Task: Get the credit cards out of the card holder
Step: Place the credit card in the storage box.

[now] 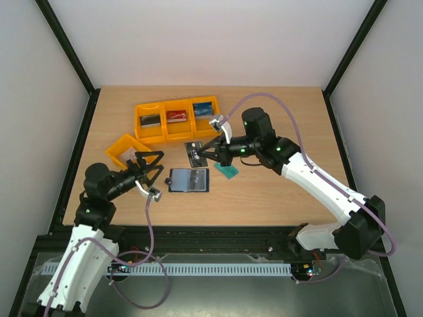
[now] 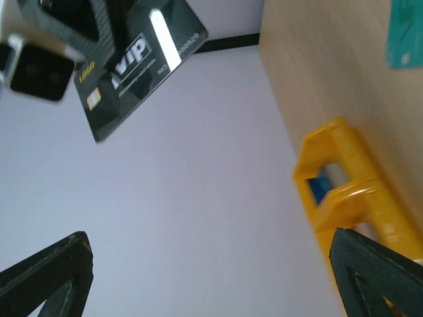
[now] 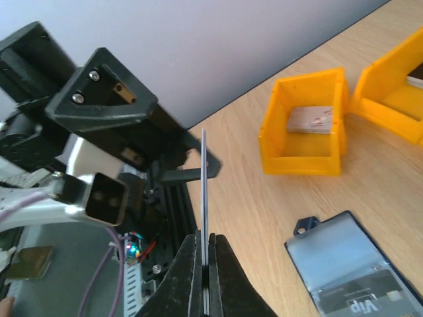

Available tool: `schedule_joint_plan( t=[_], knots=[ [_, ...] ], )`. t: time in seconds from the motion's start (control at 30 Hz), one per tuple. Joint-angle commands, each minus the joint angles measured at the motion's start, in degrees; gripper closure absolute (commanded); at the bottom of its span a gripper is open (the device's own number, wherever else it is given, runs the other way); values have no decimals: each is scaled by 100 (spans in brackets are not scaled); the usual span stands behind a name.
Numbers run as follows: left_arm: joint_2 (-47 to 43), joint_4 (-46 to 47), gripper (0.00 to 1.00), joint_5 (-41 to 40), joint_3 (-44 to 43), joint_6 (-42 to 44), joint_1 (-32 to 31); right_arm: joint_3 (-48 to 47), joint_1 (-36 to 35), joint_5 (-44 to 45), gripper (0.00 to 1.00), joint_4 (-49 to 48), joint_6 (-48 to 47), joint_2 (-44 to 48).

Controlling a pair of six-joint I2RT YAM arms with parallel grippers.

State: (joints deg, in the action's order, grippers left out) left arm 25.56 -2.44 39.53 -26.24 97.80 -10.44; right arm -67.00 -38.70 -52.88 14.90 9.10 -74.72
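Black card (image 2: 135,63), clamped in right pincer (image 3: 205,244)

Card holder (image 3: 350,259) partly off-frame (lower edge)

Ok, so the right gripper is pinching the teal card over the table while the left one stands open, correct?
Not the teal card, which lies on the table: the right gripper pinches a black VIP card, as the left wrist view shows. The left gripper does stand open.
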Motion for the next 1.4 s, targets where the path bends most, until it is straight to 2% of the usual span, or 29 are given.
schedule_joint_plan(
  t=[0.0, 0.2, 0.33, 0.43, 0.5, 0.73, 0.8, 0.9, 1.0, 1.1, 1.13, 1.17, 1.23, 1.27, 1.37],
  knots=[
    [323, 2290, 2, 874, 266, 2175, -140, -108, 11, -517, 98, -257, 176, -137],
    [539, 2668, 4, 1011, 717, 3016, -435, -137, -76, -766, 98, -721, 578, -523],
    [759, 2342, 15, 820, 722, 3668, -674, -313, -245, -965, 98, -867, 588, -751],
    [927, 2803, 20, 295, 814, 3546, -901, -439, -366, -919, 98, -720, 438, -867],
    [956, 2798, 24, 43, 770, 3434, -1020, -437, -399, -912, 98, -711, 444, -933],
    [1066, 2980, 57, -567, 752, 3271, -1537, -531, -612, -1030, 98, -640, 355, -1087],
    [1127, 3203, 70, -723, 753, 3187, -1711, -566, -630, -1015, 98, -534, 259, -1086],
    [1114, 3341, 96, -951, 756, 3035, -1953, -547, -626, -912, 98, -531, 225, -1024],
    [973, 3198, 98, -1213, 769, 2795, -2147, -553, -630, -857, 98, -551, 247, -987],
    [750, 2558, 98, -1668, 709, 2458, -2320, -539, -546, -541, 98, -650, 442, -941],
    [665, 2067, 98, -1897, 575, 2389, -2383, -505, -464, -392, 90, -713, 561, -929],
    [590, 1569, 98, -2163, 434, 2291, -2477, -463, -359, -162, 68, -805, 769, -913],
    [513, 965, 98, -2748, 210, 1862, -2734, -284, -75, 131, 31, -1063, 1188, -846],
    [540, 762, 98, -3240, 119, 1639, -2876, -193, 83, 308, 2, -1153, 1379, -791],
    [929, 274, 98, -4444, -356, 685, -3159, 23, 470, 1046, 1, -1166, 1607, -566]
  ],
)
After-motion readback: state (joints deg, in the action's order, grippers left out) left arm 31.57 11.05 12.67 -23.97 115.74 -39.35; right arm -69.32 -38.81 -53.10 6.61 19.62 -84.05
